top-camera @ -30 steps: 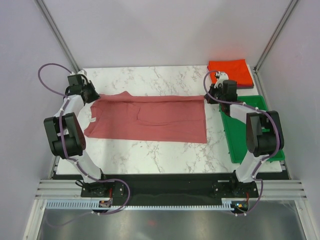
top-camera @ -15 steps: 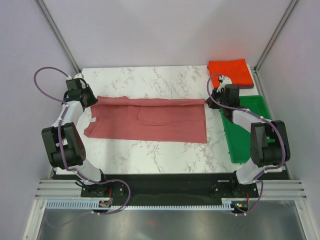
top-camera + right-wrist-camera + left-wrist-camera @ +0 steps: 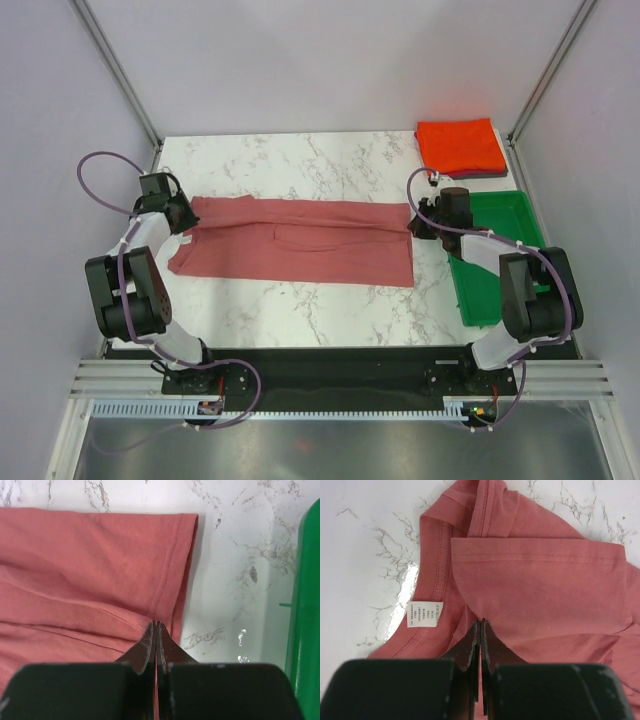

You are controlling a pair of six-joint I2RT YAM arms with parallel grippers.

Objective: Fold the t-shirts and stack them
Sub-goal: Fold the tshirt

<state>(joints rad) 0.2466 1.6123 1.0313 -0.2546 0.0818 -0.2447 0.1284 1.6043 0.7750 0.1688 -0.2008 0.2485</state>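
Note:
The dusty rose-red t-shirt (image 3: 300,245) lies spread across the middle of the marble table, its far edge doubled over toward me. My left gripper (image 3: 186,214) is shut on the folded layer near the collar; the pinch shows in the left wrist view (image 3: 480,623), beside the white neck label (image 3: 424,614). My right gripper (image 3: 419,222) is shut on the folded layer at the hem end, seen in the right wrist view (image 3: 156,624). The bright orange-red t-shirt (image 3: 459,145) lies folded at the far right corner. A thin dark edge (image 3: 484,175) shows under it.
The green plastic tray (image 3: 497,255) stands along the right edge, just right of my right gripper; its wall shows in the right wrist view (image 3: 306,605). Bare marble (image 3: 300,160) lies beyond the shirt and in front of it. Frame posts stand at the back corners.
Both grippers have moved toward the near side, carrying the shirt's far edge with them. The folded-over band is wider and the shirt looks narrower front to back.

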